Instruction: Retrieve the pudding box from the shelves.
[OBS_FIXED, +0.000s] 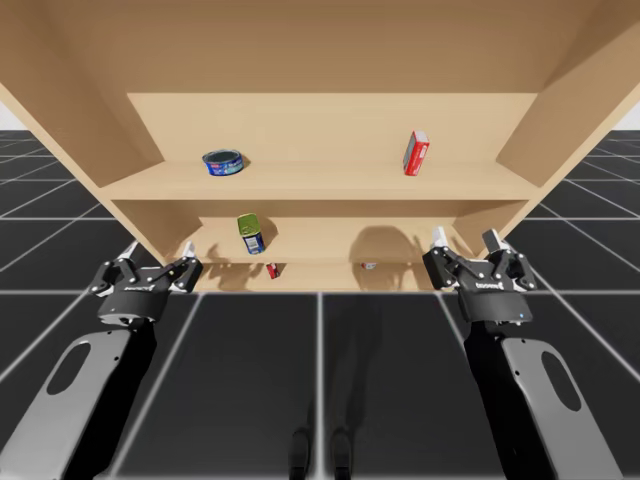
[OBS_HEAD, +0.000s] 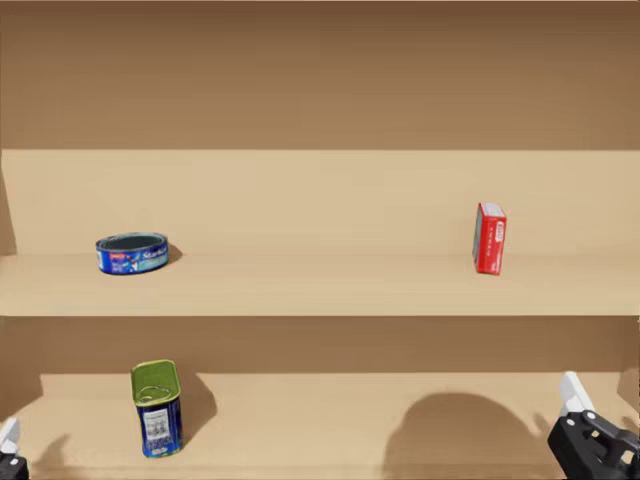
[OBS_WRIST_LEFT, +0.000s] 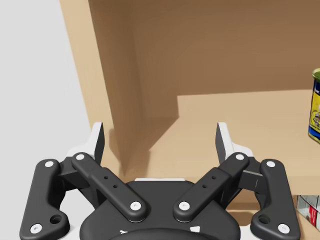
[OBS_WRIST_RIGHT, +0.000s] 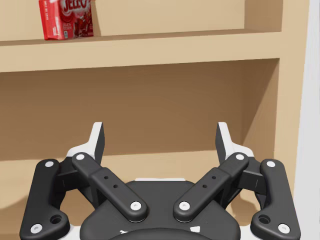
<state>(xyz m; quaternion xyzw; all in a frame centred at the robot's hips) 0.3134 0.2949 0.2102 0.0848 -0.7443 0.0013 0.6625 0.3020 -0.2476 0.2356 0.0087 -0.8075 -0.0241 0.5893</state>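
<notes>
Both hands hang low before the shelves (OBS_FIXED: 320, 185). The left hand (OBS_FIXED: 158, 255) and right hand (OBS_FIXED: 464, 240) each have fingers spread apart with nothing between them; we judge this a ready pose for the reach.

Ahead of the left hand, on the lower shelf, stands one tall green-topped can (OBS_HEAD: 158, 408). Further on, above and ahead of the right hand, the red pudding box (OBS_WRIST_RIGHT: 65, 19) stands upright on the upper shelf, probably offering its narrow sides for pinching. High above the left hand sits one flat blue can (OBS_HEAD: 132, 253).

Count: two hands, two cans, one box, and two more items lower down.
</notes>
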